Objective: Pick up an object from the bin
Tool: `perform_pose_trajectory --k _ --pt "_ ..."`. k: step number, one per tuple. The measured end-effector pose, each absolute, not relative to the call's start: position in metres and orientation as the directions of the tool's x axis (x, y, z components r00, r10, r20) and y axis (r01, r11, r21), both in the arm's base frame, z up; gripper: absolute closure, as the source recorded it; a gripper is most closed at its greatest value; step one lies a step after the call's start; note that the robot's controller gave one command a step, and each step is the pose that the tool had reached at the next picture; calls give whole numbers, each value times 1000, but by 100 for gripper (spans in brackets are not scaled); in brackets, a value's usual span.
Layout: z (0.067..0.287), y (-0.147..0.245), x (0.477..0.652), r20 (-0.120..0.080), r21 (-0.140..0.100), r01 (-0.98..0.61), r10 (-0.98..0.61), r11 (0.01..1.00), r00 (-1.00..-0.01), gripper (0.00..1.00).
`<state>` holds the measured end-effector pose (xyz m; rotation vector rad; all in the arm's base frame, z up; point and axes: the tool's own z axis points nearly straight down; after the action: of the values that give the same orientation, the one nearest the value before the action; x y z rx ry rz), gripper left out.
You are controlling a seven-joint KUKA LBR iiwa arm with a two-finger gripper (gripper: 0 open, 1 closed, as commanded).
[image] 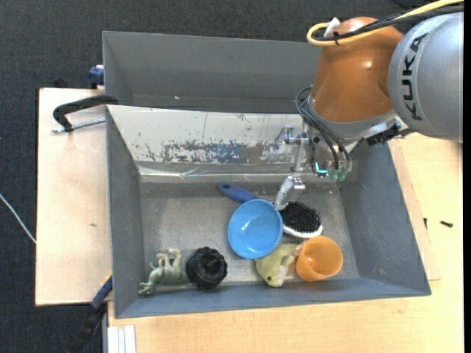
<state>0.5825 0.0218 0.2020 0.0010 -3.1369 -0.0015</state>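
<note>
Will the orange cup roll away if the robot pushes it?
Probably a bit: the orange cup is round, so it may roll or tip. It looks like light, stiff plastic, so it should slide easily. The yellowish toy right beside it might block it.

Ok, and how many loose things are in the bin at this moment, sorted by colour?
Blue: 1, scoop
Black: 2, brush and round cap
Orange: 1, cup
Green: 1, toy animal
Yellowish: 1, soft lump
Total: 6
</note>
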Motion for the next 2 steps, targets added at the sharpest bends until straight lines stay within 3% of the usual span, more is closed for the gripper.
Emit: perform_pose_trajectory --k 1,2 --pt "83 65 581 -10 1 -119 -119 993 -993 0" --pt "86 65 583 -12 1 -119 -119 993 -993 100"
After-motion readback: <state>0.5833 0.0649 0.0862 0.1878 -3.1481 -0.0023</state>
